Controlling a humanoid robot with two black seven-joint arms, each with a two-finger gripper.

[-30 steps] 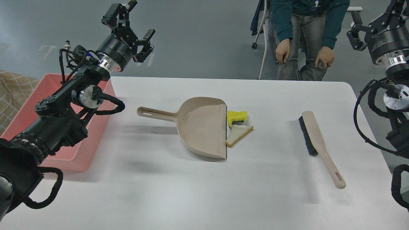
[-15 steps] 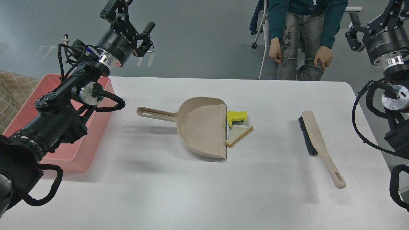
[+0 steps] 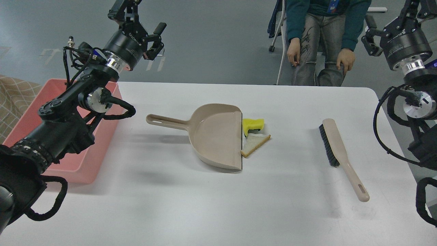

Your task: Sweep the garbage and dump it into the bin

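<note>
The garbage lies mid-table: a yellow sponge chunk [image 3: 253, 123] and a triangular white bread slice [image 3: 255, 142], both touching the open lip of the beige dustpan [image 3: 215, 135]. The pink bin [image 3: 80, 165] stands at the table's left edge, partly hidden by my left arm. A beige brush with black bristles [image 3: 336, 150] lies to the right. My left gripper [image 3: 139, 18] is open and empty, raised above the bin's far corner. My right gripper [image 3: 392, 18] is open and empty, raised off the table's far right, its fingertips cut by the top edge.
The white table [image 3: 218, 205] carries everything. A seated person [image 3: 319, 41] is just behind the table's far edge, hands on knees. A beige checked surface [image 3: 15, 99] sits left of the bin.
My left gripper has risen a little. My right gripper has shifted slightly left and down. The person's hands and legs have shifted. The garbage, dustpan and brush have not moved.
</note>
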